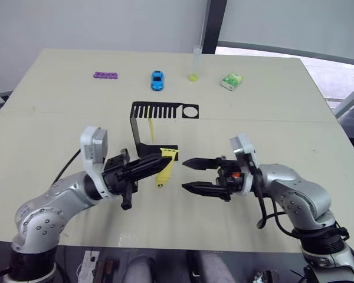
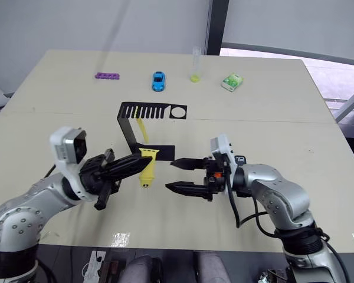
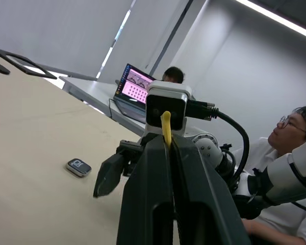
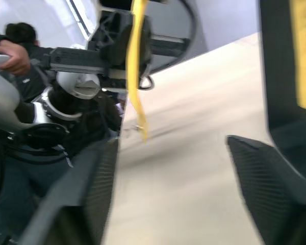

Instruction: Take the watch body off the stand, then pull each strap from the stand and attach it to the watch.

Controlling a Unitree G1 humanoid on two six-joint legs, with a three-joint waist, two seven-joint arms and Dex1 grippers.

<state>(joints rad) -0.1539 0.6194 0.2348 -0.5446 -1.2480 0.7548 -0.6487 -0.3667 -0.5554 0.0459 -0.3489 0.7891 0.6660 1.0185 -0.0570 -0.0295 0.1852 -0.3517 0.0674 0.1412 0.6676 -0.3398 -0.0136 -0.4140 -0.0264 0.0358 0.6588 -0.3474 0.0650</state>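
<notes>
Counter (image 1: 59, 106) carries stand (image 1: 143, 127); one strap (image 1: 151, 128) hangs inside stand. Left tool (image 1: 165, 159) clamped on second strap (image 1: 163, 172), just before stand base. Right tool (image 1: 187, 175) spread wide, empty, beside it. Watch body (image 3: 79, 167) flat on counter.

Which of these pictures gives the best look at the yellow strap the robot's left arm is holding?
The right eye view: the strap shows full length, pinched by the left gripper by the stand. The left eye view is similar. The left wrist view shows just its end; the right wrist view shows it hanging, blurred.
</notes>
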